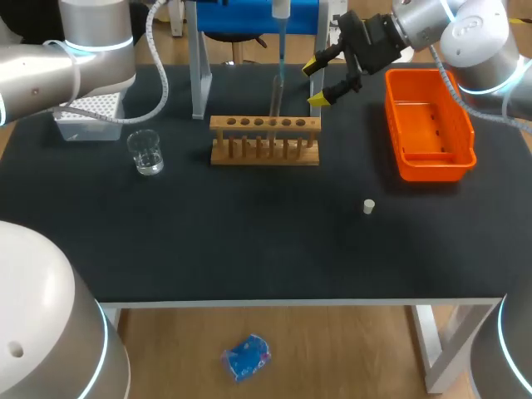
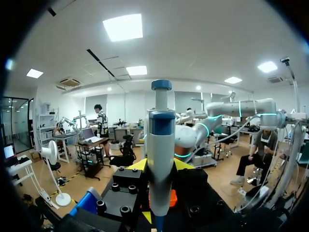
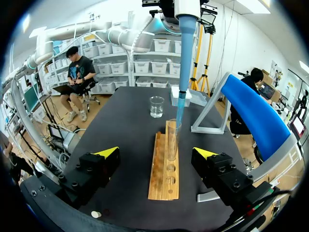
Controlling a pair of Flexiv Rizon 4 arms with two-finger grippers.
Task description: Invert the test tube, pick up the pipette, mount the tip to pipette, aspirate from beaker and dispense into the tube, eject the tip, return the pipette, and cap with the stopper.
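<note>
My left gripper [image 2: 161, 166] is shut on the white-and-blue pipette [image 2: 161, 140], held upright between its yellow fingertips. In the head view the pipette [image 1: 281, 33] hangs down from the far edge, its blue tip [image 3: 182, 87] reaching into the mouth of the upright test tube [image 1: 274, 96] in the wooden rack [image 1: 264, 140]. The same tube [image 3: 173, 140] stands in the rack [image 3: 164, 179] ahead of my right gripper [image 3: 156, 153]. The right gripper [image 1: 320, 81] hovers open and empty just right of the tube. The beaker [image 1: 146, 152] stands left of the rack. The white stopper [image 1: 368, 206] lies on the mat.
An orange bin [image 1: 428, 125] sits at the far right. A white tip box [image 1: 87, 116] stands at the far left behind the beaker. A blue-topped pipette stand [image 1: 199, 75] rises behind the rack. The black mat's front half holds only the stopper.
</note>
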